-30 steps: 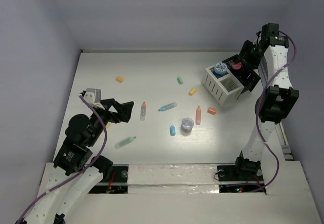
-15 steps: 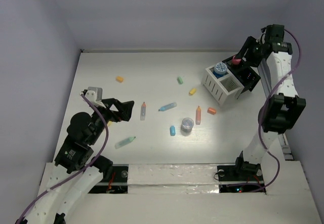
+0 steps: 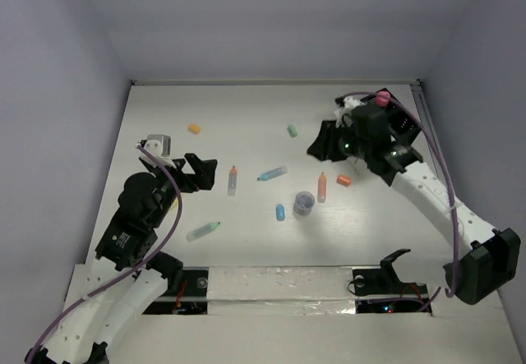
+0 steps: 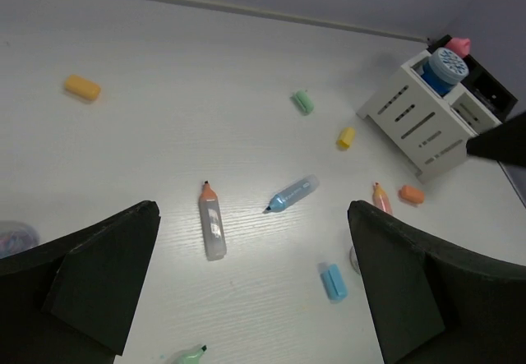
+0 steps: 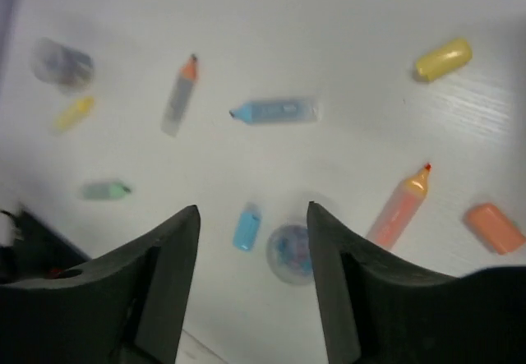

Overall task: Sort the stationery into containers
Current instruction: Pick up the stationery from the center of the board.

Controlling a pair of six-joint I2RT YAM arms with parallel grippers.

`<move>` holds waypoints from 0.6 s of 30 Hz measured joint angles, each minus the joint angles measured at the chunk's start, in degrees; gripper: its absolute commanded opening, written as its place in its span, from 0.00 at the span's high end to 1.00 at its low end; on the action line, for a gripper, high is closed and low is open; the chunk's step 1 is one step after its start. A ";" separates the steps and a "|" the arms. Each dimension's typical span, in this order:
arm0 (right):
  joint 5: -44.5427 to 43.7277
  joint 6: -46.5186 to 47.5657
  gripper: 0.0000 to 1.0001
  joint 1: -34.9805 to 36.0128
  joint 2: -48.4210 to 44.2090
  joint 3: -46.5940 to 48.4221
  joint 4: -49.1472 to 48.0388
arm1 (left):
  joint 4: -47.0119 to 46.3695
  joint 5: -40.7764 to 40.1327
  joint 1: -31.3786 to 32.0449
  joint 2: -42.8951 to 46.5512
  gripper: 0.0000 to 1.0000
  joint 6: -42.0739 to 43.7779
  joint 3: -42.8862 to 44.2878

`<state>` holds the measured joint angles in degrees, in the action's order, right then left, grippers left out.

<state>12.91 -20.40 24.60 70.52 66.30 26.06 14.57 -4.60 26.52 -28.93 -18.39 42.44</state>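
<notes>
The containers, a white slatted organizer (image 4: 419, 122) joined to a black half (image 4: 493, 93), hold a blue jar (image 4: 445, 68) and a pink jar (image 4: 458, 46); in the top view my right arm hides most of it. Stationery lies scattered: a grey jar (image 5: 289, 253), blue capsule (image 5: 246, 227), orange marker (image 5: 399, 208), blue marker (image 3: 272, 172) and a white marker with orange cap (image 3: 233, 180). My right gripper (image 5: 253, 216) hangs open and empty above the blue capsule and grey jar. My left gripper (image 4: 252, 216) is wide open over the table's left, holding nothing.
Also on the table are an orange capsule (image 3: 194, 128), a green capsule (image 3: 292, 131), a yellow capsule (image 5: 443, 58), another orange capsule (image 3: 343, 181) and a mint marker (image 3: 203, 231). A blurred jar (image 5: 62, 62) sits by the left arm.
My right arm has swung away from the organizer to above the middle of the table, and its jaws have narrowed. The pink jar stays at the organizer. My left arm has barely moved.
</notes>
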 measured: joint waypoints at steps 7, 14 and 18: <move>-13.99 -3.39 0.01 21.11 3.26 -10.67 2.34 | 1.09 -5.22 -0.04 -2.34 0.01 -1.40 0.00; -25.33 -5.77 0.00 25.90 6.97 -11.02 6.84 | 1.57 -7.19 -0.57 -5.68 0.01 -1.64 0.00; -29.49 -6.54 0.00 25.70 8.11 -11.02 7.61 | 1.57 -7.26 -1.05 -6.67 0.01 -1.62 0.00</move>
<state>-16.58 -26.94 50.30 78.63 55.29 33.67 16.14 -11.86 25.47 -35.59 -20.01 42.44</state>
